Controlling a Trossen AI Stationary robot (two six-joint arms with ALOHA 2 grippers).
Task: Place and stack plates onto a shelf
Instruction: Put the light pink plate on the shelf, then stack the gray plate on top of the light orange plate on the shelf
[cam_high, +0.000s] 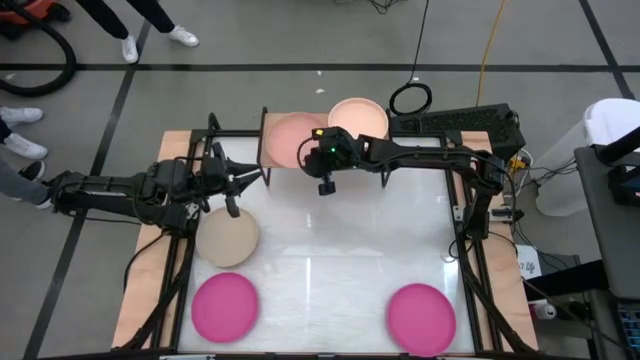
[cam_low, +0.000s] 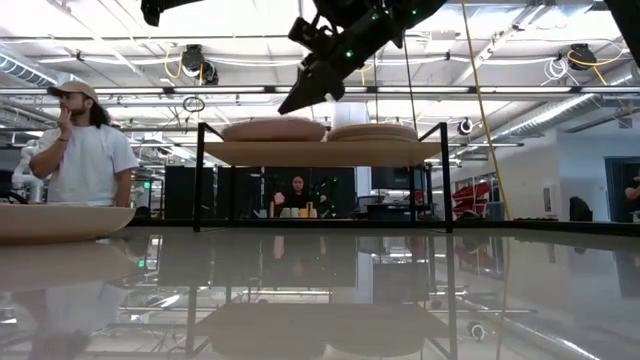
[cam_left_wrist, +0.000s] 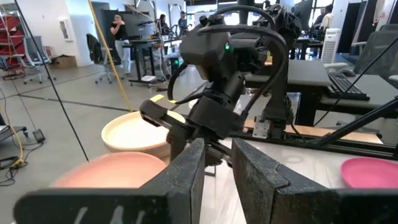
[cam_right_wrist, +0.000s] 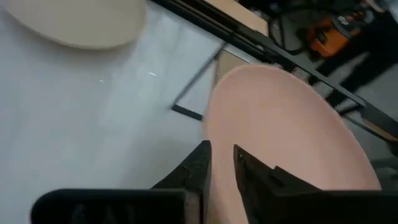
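The shelf (cam_high: 272, 160) stands at the table's far middle, and its board also shows in the low view (cam_low: 320, 152). On it rest a salmon-pink plate (cam_high: 292, 140) and a peach plate (cam_high: 357, 117). A beige plate (cam_high: 228, 238) and two magenta plates (cam_high: 225, 305) (cam_high: 422, 318) lie flat on the table. My right gripper (cam_high: 325, 186) hangs just above the pink plate's near rim (cam_right_wrist: 286, 130), fingers close together and empty. My left gripper (cam_high: 240, 185) hovers left of the shelf, above the beige plate's far edge, slightly open and empty.
Black frame rails (cam_high: 470, 220) run along the table's left and right sides. A keyboard (cam_high: 455, 122) lies at the back right. People stand beyond the table (cam_low: 80, 150). Bare white tabletop (cam_high: 330, 260) lies between the plates.
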